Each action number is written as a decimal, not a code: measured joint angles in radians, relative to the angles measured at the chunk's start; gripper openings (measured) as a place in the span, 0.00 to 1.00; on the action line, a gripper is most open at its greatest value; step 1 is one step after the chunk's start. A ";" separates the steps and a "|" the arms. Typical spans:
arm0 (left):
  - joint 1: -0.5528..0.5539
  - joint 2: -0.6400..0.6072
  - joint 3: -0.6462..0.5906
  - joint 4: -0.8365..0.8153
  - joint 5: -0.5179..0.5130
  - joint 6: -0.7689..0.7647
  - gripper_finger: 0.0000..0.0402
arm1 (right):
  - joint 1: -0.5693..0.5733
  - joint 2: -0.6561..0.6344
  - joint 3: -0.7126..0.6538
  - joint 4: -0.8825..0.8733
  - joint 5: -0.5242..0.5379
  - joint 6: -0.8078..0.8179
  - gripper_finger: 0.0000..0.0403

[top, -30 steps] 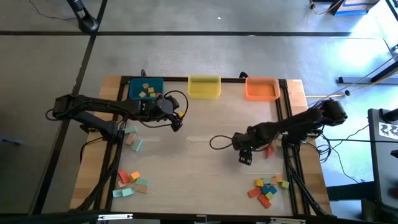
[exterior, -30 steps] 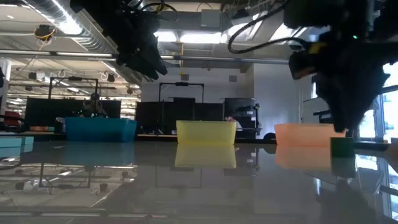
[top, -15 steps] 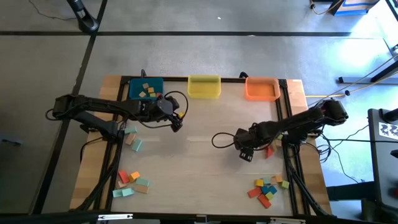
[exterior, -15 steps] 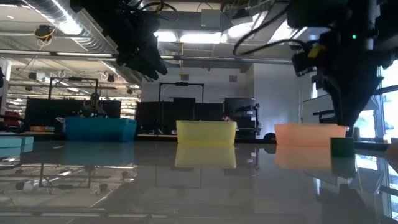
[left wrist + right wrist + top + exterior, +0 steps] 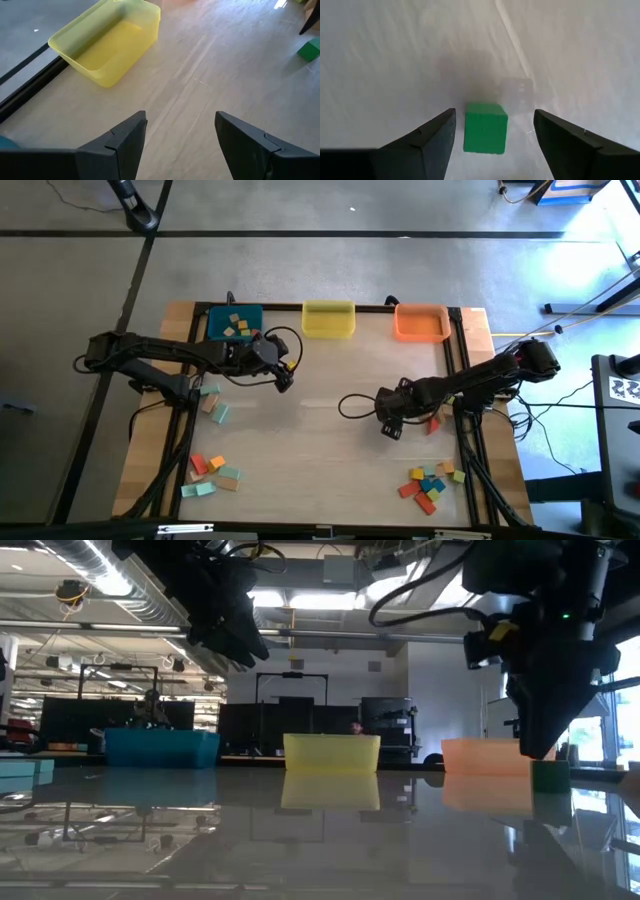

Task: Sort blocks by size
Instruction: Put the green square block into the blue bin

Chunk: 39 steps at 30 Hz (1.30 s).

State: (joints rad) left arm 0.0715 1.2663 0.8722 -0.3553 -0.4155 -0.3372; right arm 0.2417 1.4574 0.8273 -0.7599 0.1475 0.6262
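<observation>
Your right gripper point(image 5: 492, 150) has its fingers spread wide and empty, pointing down at a green cube point(image 5: 485, 127) that sits on the table between them, untouched. From above, that gripper point(image 5: 391, 426) hangs right of the table's middle. Your left gripper point(image 5: 180, 145) is also released, holding nothing, hovering over bare wood near the yellow bin point(image 5: 105, 47). Overhead, it point(image 5: 284, 377) waits just below the blue bin point(image 5: 234, 323), which already holds a few blocks. Loose blocks lie in a front-right cluster point(image 5: 428, 483), a front-left cluster point(image 5: 212, 472), and beside the left arm point(image 5: 212, 402). The orange bin point(image 5: 421, 323) sits back right.
</observation>
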 joint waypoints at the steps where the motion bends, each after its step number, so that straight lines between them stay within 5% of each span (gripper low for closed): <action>1: 0.000 0.000 0.000 0.000 0.000 -0.001 0.56 | 0.000 0.000 -0.004 0.005 -0.001 0.000 0.66; 17: 0.000 0.000 0.000 0.001 0.000 0.004 0.56 | 0.000 0.000 -0.136 0.147 -0.009 0.023 0.65; 27: 0.000 0.000 0.000 0.001 0.000 0.023 0.56 | 0.000 0.000 -0.135 0.130 -0.035 -0.054 0.33; 39: 0.000 0.000 0.000 0.001 0.000 0.058 0.56 | 0.000 -0.041 0.023 0.071 -0.034 -0.172 0.37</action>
State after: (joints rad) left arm 0.0715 1.2663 0.8724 -0.3544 -0.4156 -0.2794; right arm 0.2417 1.4167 0.8500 -0.6889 0.1131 0.4545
